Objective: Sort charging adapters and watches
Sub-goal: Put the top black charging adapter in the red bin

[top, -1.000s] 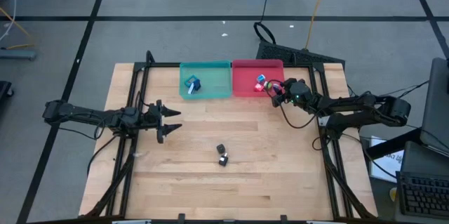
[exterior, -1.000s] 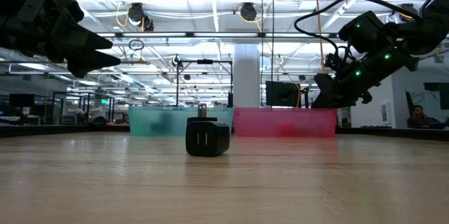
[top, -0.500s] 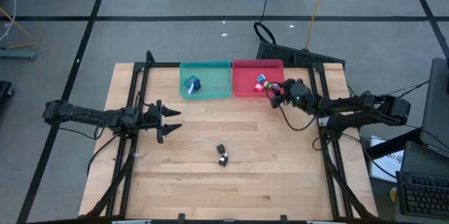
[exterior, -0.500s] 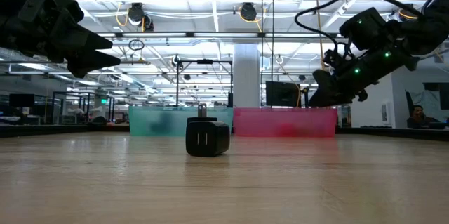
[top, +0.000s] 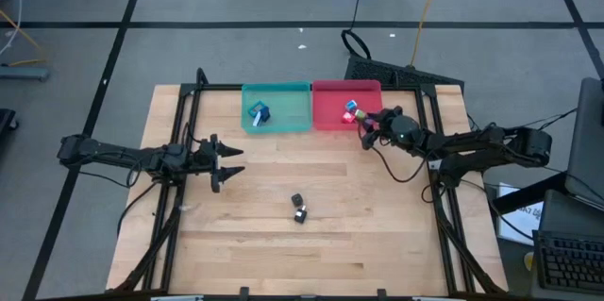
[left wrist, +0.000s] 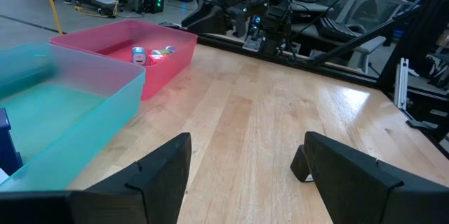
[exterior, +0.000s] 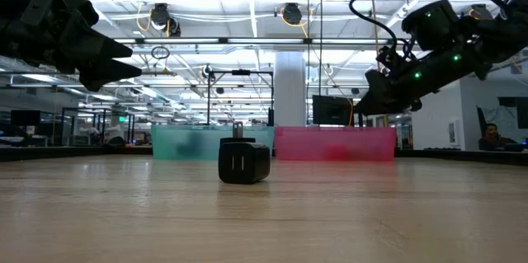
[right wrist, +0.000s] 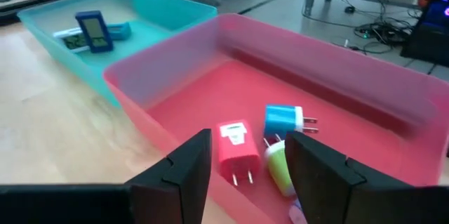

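Two small black charging adapters [top: 299,209] lie mid-table, one just behind the other; the low view shows the near black adapter [exterior: 244,162] resting on its side. The pink bin [top: 326,122] holds red [right wrist: 237,152], blue [right wrist: 284,121] and green [right wrist: 279,162] adapters. The teal bin [top: 283,124] holds the watches [top: 258,112], of which a dark blue one [right wrist: 93,30] shows in the right wrist view. My right gripper [top: 366,131] hangs open and empty over the pink bin's near right corner. My left gripper [top: 231,161] waits open at the table's left.
The two bins stand side by side at the table's far edge. Black frame rails run along the left [top: 179,178] and right [top: 439,197] sides. Bare wood lies between the left gripper, the black adapters and the bins.
My right gripper has drifted a little toward the table's left and risen slightly beside the pink bin, staying open. Nothing else has moved.
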